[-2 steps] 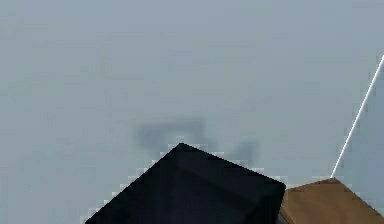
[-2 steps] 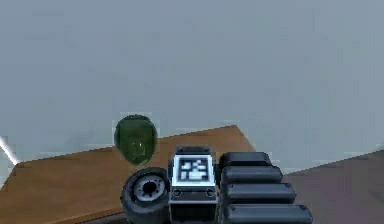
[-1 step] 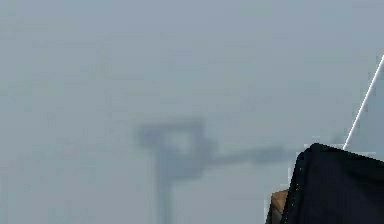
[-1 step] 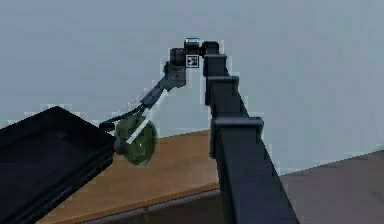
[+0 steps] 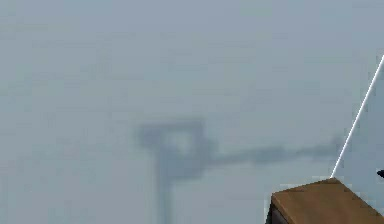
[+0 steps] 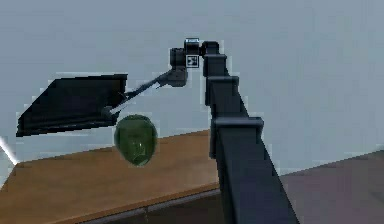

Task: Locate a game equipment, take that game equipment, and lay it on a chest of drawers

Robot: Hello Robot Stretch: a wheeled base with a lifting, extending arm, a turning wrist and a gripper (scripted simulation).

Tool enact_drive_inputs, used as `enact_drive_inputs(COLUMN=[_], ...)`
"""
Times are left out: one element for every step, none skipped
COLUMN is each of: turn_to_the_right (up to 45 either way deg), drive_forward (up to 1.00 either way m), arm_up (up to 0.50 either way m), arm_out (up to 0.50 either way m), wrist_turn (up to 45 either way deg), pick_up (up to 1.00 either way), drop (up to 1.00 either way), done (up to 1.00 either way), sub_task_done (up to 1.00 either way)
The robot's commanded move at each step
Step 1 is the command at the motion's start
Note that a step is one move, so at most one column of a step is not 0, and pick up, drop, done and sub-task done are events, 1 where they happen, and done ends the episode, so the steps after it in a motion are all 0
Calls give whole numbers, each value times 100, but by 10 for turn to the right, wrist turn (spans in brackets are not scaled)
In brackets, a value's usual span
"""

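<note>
**One green rounded thing (image 6: 135, 139) below the end effector (image 6: 118, 100)**

One dark arm (image 6: 235, 130) is seen rising from the arm side view's bottom edge. The end effector is stretched toward that view's left, in front of a tilted black slab (image 6: 72, 104). The green rounded thing is seen just below the fingers, against a brown wooden top (image 6: 90, 185). Whether it rests there or is held cannot be told, and neither can the fingers' state. A brown wooden corner (image 5: 325, 203) is shown at the forward view's bottom right, before a grey wall (image 5: 150, 60).
</note>
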Motion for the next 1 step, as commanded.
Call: enact_drive_inputs(turn_to_the_right=[0], drive_forward=[0], arm_up=[0], arm_out=[0], wrist_turn=[360], pick_up=[0], drop=[0], done=[0], sub_task_done=[0])
